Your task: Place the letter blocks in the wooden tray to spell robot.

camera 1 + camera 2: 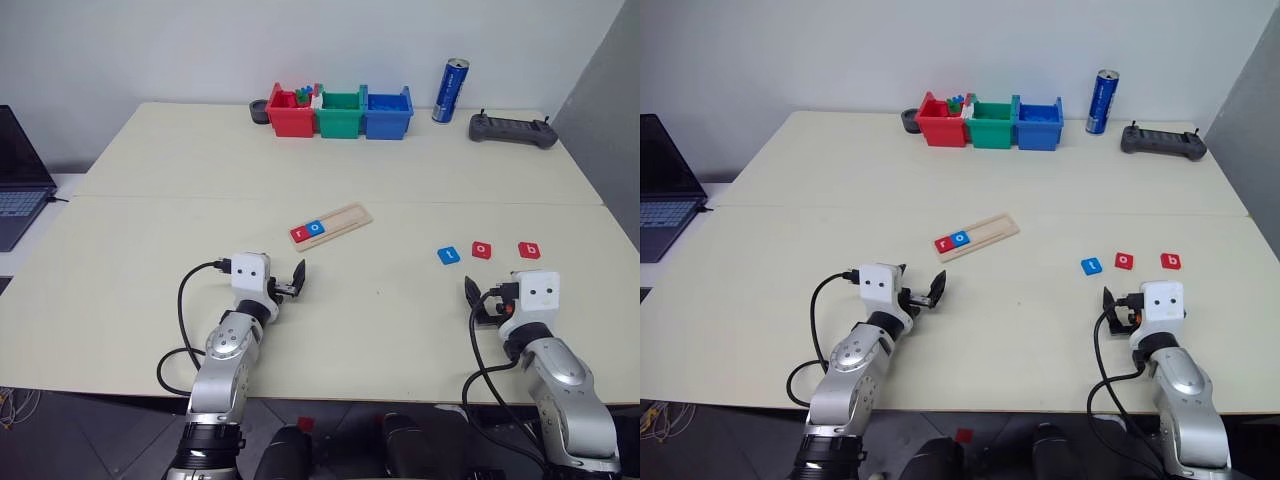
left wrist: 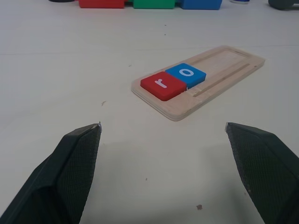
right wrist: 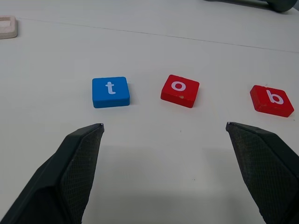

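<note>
Partly cropped: wooden tray (image 3: 7,26).

Pale matt wooden tray (image 2: 219,74) — painted wooden letter blocks (image 3: 179,90).

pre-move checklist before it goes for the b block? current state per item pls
1. Tray progress: wooden tray holds red r and blue o side by side at one end. ok
2. Next slot: groove beside the blue o is bare wood. ok
3. Target: red b lies flat, letter up, apart from red o. ok
4. Right gripper: jaws wide, holding nothing. ok
5. Aim: gripper faces between blue t and red o, with b off to one side. not ok
6. Left gripper: jaws open, short of the tray. ok
</note>
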### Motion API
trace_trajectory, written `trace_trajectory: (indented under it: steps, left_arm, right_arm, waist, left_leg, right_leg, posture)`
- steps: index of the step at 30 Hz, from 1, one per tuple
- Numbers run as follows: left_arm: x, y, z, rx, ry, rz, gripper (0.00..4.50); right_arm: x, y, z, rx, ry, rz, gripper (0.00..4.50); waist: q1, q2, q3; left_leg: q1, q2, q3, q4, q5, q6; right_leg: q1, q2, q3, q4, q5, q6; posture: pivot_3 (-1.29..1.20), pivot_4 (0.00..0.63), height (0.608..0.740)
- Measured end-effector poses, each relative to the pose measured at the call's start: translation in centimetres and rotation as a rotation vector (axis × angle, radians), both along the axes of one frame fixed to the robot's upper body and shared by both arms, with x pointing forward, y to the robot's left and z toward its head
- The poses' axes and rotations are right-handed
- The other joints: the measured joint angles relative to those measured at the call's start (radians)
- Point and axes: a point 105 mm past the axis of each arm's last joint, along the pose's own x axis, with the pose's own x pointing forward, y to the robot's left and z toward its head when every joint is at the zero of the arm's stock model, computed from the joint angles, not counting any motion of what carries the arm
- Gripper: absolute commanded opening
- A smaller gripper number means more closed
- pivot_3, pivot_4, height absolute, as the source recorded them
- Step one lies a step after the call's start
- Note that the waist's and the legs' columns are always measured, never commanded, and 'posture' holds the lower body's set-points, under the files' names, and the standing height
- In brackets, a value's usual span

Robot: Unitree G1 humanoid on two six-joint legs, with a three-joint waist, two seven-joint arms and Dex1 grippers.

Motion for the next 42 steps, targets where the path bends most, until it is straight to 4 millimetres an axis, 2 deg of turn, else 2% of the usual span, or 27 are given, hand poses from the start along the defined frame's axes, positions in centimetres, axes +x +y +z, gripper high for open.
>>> trace_trajectory:
  steps: [14, 27, 30, 37, 39, 42]
  left_arm:
    - [0.0, 0.0, 0.2, -0.007, -0.007, -0.010, 4.50]
    - [0.8, 0.0, 1.2, -0.019, -0.034, -0.060, 4.50]
    - [2.1, 0.7, 2.6, 0.005, -0.060, -0.116, 4.50]
    - [6.5, 2.1, 6.3, 0.128, -0.080, -0.442, 4.50]
    - [6.9, 2.1, 6.8, 0.150, -0.074, -0.537, 4.50]
    - [7.4, 1.9, 6.1, 0.202, -0.013, -0.660, 4.50]
  right_arm:
    - [0.2, -0.3, 0.3, -0.010, -0.012, -0.016, 4.45]
    - [0.6, -0.3, 1.1, -0.029, -0.033, 0.003, 4.45]
    - [1.2, 0.6, 2.3, -0.039, -0.066, 0.087, 4.45]
    - [2.5, 5.5, 7.0, -0.110, -0.140, 0.524, 4.45]
    - [2.5, 6.4, 8.0, -0.120, -0.152, 0.610, 4.45]
    - [1.8, 8.1, 7.8, -0.108, -0.096, 0.766, 4.45]
  waist:
    - [0.000, 0.000, 0.000]
    - [0.001, 0.000, 0.000]
    - [0.000, 0.000, 0.000]
    - [-0.005, -0.001, 0.001]
    - [-0.005, -0.002, 0.001]
    - [-0.005, -0.002, 0.002]
  left_leg:
    - [0.000, 0.000, 0.000, 0.000, 0.000, 0.000]
    - [0.000, 0.000, 0.000, 0.000, 0.000, 0.000]
    - [0.000, 0.000, 0.000, 0.000, 0.000, 0.000]
    - [0.000, 0.000, 0.000, 0.000, 0.000, 0.000]
    - [-0.001, 0.000, -0.002, -0.001, 0.000, 0.000]
    - [-0.002, 0.000, -0.003, -0.001, 0.000, 0.000]
  right_leg:
    - [0.000, 0.000, 0.000, 0.000, 0.000, 0.000]
    - [0.000, 0.000, 0.000, 0.000, 0.000, 0.000]
    - [0.000, 0.001, 0.000, 0.000, 0.000, 0.000]
    - [0.000, 0.002, -0.001, -0.001, 0.000, 0.000]
    - [0.000, 0.002, -0.002, -0.002, 0.000, 0.000]
    - [-0.001, 0.002, -0.003, -0.002, 0.000, 0.000]
  posture:
    - [0.00, 0.150, 0.740]
    - [0.00, 0.150, 0.740]
    - [0.00, 0.150, 0.740]
    - [0.00, 0.150, 0.740]
    - [0.00, 0.150, 0.740]
    - [0.00, 0.150, 0.740]
